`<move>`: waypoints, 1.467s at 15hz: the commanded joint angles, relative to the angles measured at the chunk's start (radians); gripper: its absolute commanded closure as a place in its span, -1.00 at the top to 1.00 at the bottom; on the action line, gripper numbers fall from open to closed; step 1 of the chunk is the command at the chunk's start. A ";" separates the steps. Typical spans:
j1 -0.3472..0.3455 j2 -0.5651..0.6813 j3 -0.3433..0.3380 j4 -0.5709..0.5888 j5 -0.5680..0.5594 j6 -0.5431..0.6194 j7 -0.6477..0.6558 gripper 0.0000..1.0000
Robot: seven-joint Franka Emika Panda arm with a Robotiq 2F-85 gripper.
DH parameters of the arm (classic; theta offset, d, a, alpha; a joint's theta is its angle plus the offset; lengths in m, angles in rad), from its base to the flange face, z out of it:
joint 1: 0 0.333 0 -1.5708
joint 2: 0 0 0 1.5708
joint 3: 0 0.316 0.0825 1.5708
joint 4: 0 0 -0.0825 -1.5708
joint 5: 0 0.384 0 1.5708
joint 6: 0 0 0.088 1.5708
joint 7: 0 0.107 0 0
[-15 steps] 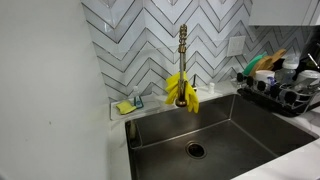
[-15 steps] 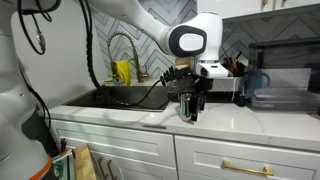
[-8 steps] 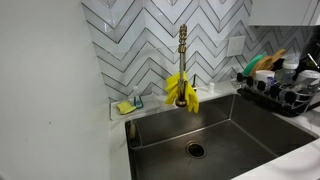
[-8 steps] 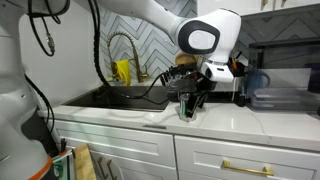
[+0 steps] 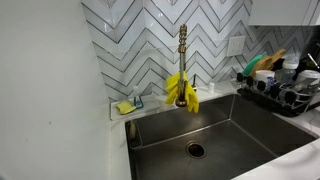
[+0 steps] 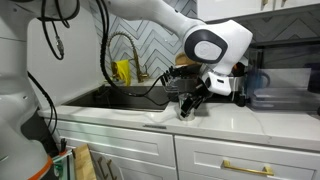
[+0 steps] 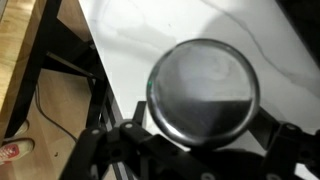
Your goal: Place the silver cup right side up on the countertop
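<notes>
Your gripper [image 6: 190, 103] hangs low and tilted over the desk, its jaws spread as wide as they go and holding nothing. In the wrist view the silver cup [image 7: 203, 93] lies between the jaws. It stands on the white desk [image 7: 160, 30], not far from the front edge and right beside the sink [image 6: 120, 98].

You look straight down on a round, shiny face. I cannot tell whether that is the open mouth or the base, nor whether either jaw touches the cup's wall.

If it is the mouth, the placing looks done. Lift away along the cup's axis with the jaws wide, slowly, so neither jaw catches the rim and tips it toward the edge. If it is the base, centre the jaws on the wall and close gently, because polished metal will likely slip.

Farther back, the faucet [image 5: 183, 45] draped with yellow gloves [image 5: 182, 90] and the black dish rack [image 5: 285, 95] are out of your way.
</notes>
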 commanded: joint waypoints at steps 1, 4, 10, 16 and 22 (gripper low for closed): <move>-0.026 0.046 -0.008 0.050 0.078 -0.093 -0.016 1.00; -0.040 0.066 -0.010 0.071 0.121 -0.126 -0.026 1.00; -0.059 0.099 -0.013 0.097 0.182 -0.184 -0.055 0.45; -0.061 0.118 -0.021 0.120 0.197 -0.216 -0.065 0.00; -0.012 0.050 -0.042 0.116 0.070 -0.150 -0.040 0.00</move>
